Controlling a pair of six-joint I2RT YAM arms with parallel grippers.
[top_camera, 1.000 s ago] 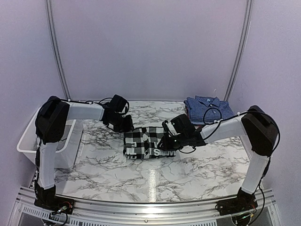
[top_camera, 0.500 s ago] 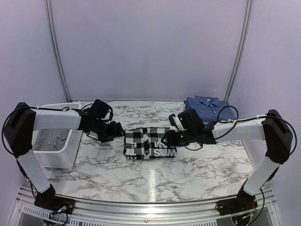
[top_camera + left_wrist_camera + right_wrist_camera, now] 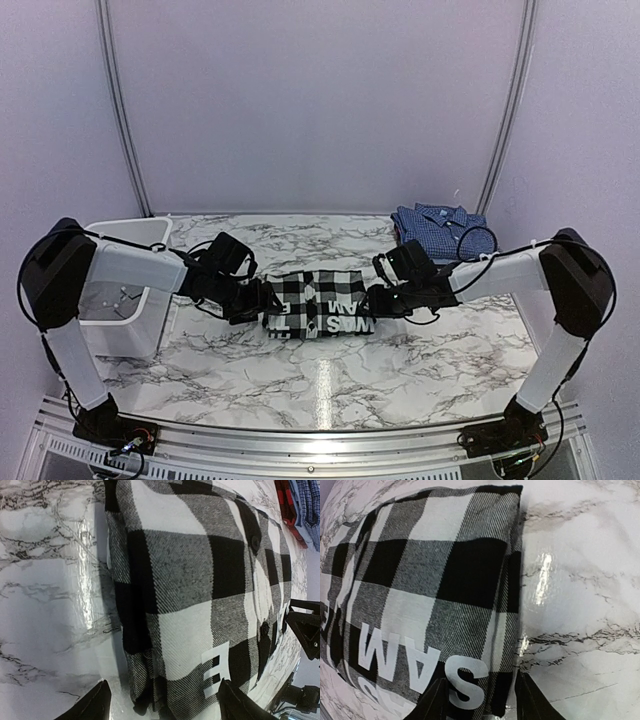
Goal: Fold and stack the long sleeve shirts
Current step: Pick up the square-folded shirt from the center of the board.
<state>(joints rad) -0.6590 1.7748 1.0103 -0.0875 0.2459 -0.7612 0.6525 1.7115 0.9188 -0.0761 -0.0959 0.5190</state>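
Black-and-white check shirt point(image 3: 315, 303) lies folded flat on the marble table point(image 3: 330, 390), lettering up. Left gripper point(image 3: 164, 692) sits at its left edge with jaws spread wide, straddling the hem. Right gripper point(image 3: 481, 680) sits at its right edge, jaws narrower but apart, with the corner between them. Blue checked shirt point(image 3: 440, 228) lies folded behind the check shirt's right end, apart from it.

Matt, coarse-woven buffalo-check shirt point(image 3: 190, 605) on a glossy marble-look table point(image 3: 45, 605) (smooth, reflective).

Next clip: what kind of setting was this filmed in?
Probably a robot test booth, not a home: plain enclosing walls, a marble-print table, a metal mounting rail along its near edge.
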